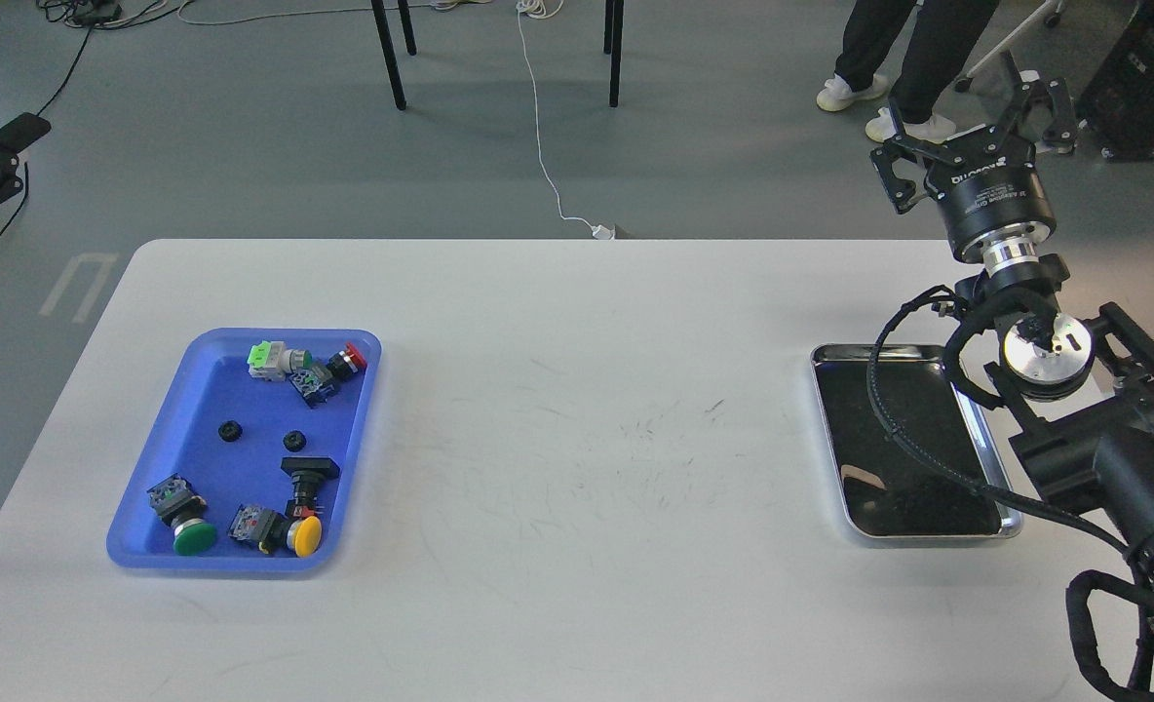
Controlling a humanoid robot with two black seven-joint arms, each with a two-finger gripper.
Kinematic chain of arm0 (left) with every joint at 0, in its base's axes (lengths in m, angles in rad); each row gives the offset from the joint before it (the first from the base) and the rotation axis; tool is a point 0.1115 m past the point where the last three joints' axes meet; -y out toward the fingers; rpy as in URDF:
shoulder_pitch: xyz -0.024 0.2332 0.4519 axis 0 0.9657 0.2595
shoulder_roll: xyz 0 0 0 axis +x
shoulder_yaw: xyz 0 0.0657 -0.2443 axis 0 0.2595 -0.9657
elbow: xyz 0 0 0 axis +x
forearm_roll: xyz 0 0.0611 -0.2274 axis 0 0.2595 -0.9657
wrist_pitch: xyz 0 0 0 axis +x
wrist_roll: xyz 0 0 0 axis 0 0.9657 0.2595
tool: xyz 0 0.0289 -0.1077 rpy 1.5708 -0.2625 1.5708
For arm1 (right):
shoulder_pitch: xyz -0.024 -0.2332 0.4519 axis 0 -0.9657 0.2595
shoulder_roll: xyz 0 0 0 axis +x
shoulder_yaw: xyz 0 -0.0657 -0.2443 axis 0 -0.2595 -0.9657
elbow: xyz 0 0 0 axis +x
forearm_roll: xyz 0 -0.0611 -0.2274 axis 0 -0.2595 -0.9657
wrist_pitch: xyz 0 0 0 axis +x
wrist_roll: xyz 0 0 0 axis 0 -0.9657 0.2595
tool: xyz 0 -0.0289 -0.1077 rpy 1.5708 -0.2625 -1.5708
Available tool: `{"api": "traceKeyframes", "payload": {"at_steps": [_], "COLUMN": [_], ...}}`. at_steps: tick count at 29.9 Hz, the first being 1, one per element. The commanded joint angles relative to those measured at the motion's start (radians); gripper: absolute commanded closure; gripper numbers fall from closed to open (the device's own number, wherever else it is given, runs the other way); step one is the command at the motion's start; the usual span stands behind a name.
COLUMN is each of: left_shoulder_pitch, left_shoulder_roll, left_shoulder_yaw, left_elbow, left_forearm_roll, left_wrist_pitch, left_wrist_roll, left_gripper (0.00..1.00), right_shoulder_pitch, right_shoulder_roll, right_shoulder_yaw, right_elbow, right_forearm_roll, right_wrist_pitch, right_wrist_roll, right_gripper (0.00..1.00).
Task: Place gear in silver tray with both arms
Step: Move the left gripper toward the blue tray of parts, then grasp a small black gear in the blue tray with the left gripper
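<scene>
Near the right edge of the white counter point(557, 390) lies the silver tray point(1011, 522), its dark bottom bare. The right arm point(1103, 458) crosses the tray's right rim and rises past the counter's far right corner, where the right gripper point(972, 107) hangs in the air with its fingers point(894, 171) spread apart, holding nothing. Near the left edge sits a blue tray point(197, 444) with two small black gears point(231, 430) among coloured push-button switches point(304, 534). The left gripper is in the air at the far left edge of view.
</scene>
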State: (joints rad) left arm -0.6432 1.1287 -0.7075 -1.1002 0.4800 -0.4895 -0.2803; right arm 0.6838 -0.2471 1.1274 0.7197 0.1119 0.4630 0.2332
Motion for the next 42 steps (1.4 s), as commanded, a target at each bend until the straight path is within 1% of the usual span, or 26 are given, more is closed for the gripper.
{"api": "traceKeyframes", "payload": {"at_steps": [1,4,8,12,15,17,20,22,26,29,31,33,37,40,42], "left_shoulder_pitch": [0.027,0.033,0.033,0.033,0.034,0.036,0.039,0.039,0.039,0.039,0.040,0.040,0.040,0.040,0.040], "left_shoulder_roll": [0.048,0.065,0.074,0.072,0.062,0.045,-0.007,-0.042,-0.130,-0.162,-0.185,-0.216,-0.268,-0.286,-0.288], "left_shoulder_yaw": [0.002,0.006,0.010,0.046,0.115,0.167,0.238,0.273,0.390,0.463,0.500,0.528,0.531,0.533,0.533], "left_elbow": [-0.099,-0.156,-0.193,-0.245,-0.273,-0.273,-0.261,-0.225,-0.087,-0.037,-0.003,0.042,0.132,0.164,0.171], "left_forearm_roll": [0.141,0.328,0.607,0.806,0.974,1.080,1.241,1.327,1.381,1.381,1.379,1.379,1.379,1.376,1.370], "left_wrist_pitch": [0.001,0.001,0.001,0.001,0.061,0.120,0.230,0.311,0.446,0.525,0.548,0.554,0.554,0.554,0.552], "left_wrist_roll": [-0.014,-0.033,-0.102,-0.106,-0.106,-0.106,-0.100,-0.097,-0.097,-0.096,-0.092,-0.091,-0.092,-0.092,-0.092], "left_gripper": [0.02,0.02,0.03,0.03,0.07,0.08,0.08,0.08,0.09,0.19,0.23,0.29,0.37,0.42,0.43], "right_shoulder_pitch": [-0.003,-0.003,-0.006,-0.013,-0.018,-0.024,-0.033,-0.035,-0.047,-0.052,-0.055,-0.055,-0.055,-0.055,-0.055], "right_shoulder_roll": [-0.006,-0.008,-0.020,-0.020,-0.020,-0.020,-0.027,-0.041,-0.054,-0.061,-0.069,-0.072,-0.070,-0.070,-0.070], "right_shoulder_yaw": [0.000,0.000,0.000,0.000,0.000,0.000,0.002,0.000,0.000,0.002,0.002,0.002,0.002,0.002,0.002], "right_elbow": [0.001,0.003,0.003,0.004,0.006,0.006,0.004,0.004,0.004,0.003,0.003,0.004,0.004,0.004,0.004], "right_forearm_roll": [0.000,0.000,0.000,0.000,0.000,0.000,0.000,0.000,0.000,0.000,0.000,0.000,0.000,0.000,0.000], "right_wrist_pitch": [0.000,0.000,0.000,0.000,0.000,0.000,0.000,0.000,0.000,-0.001,-0.001,0.000,0.000,-0.001,-0.001], "right_wrist_roll": [0.000,0.000,-0.002,-0.002,0.000,0.000,0.000,0.000,0.000,-0.002,0.000,-0.002,0.000,0.000,0.000], "right_gripper": [0.01,0.01,0.01,0.01,0.01,0.01,0.01,0.01,0.01,0.01,0.01,0.01,0.01,0.01,0.01]}}
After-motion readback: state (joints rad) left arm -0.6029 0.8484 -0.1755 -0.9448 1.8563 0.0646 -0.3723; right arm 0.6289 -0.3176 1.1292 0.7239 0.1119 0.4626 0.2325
